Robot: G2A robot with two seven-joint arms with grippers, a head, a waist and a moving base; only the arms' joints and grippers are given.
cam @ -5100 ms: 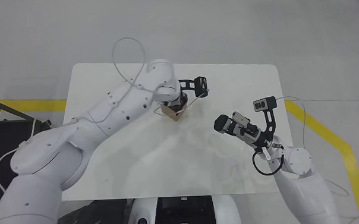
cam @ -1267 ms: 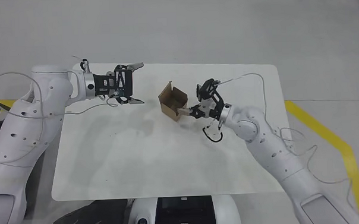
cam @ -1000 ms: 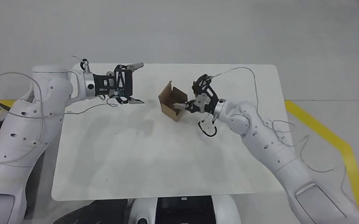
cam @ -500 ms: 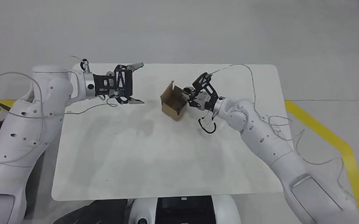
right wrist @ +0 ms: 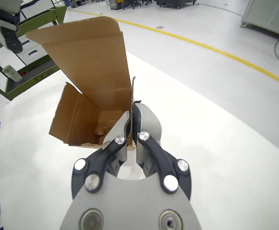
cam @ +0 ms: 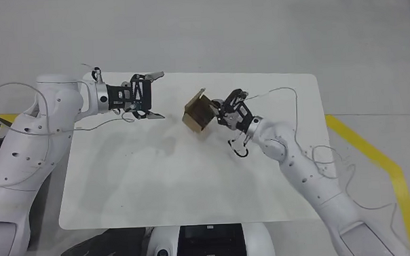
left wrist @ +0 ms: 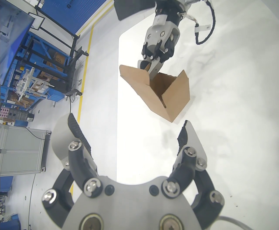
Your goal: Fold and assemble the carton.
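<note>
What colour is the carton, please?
The carton is plain brown, clearest in the right wrist view.

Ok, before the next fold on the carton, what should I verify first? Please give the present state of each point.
1. Right gripper shut on a carton wall: ok.
2. Left gripper open, apart from the carton: ok.
3. Large flap folded down: not ok, it stands up.
4. Bottom flaps locked: cannot tell.
5. Carton resting flat on the table: cannot tell, it looks tilted.
</note>
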